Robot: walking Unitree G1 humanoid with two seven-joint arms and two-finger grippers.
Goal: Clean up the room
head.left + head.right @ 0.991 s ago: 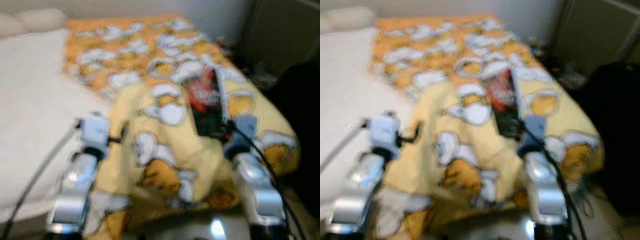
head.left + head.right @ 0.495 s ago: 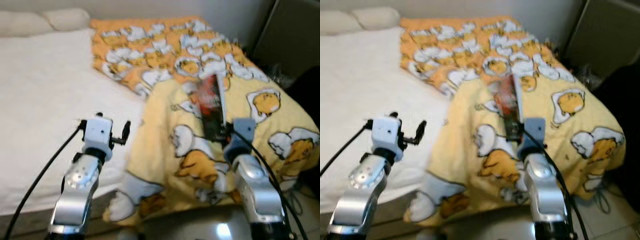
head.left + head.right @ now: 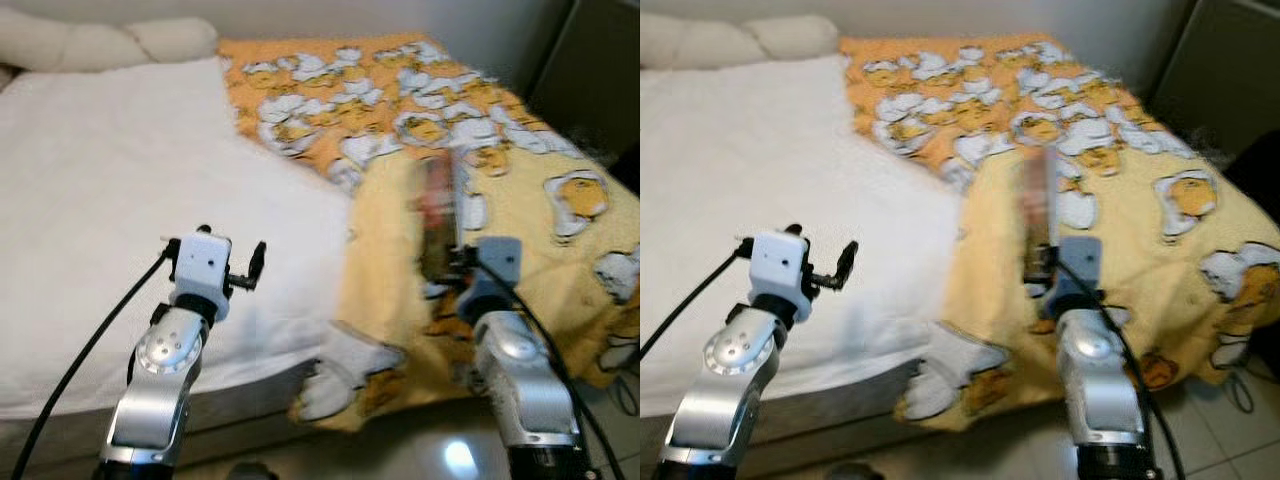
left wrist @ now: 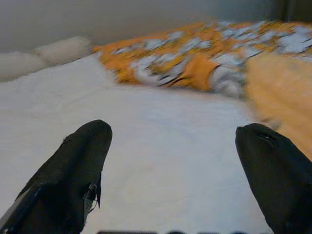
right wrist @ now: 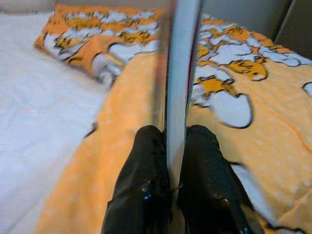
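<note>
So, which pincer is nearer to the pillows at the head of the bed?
Left. The open left pincer hovers over the white sheet, on the pillows' side. The right pincer, shut on a thin book, is over the yellow blanket, farther away.

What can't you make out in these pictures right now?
- Cover of the book clamped in the right gripper: smeared by motion blur in the eye views, edge-on in the right wrist view.
- Dark shape right of the bed: cut off by the frame edge, too dim.
- Floor under the blanket: hidden by its hanging edge.
</note>
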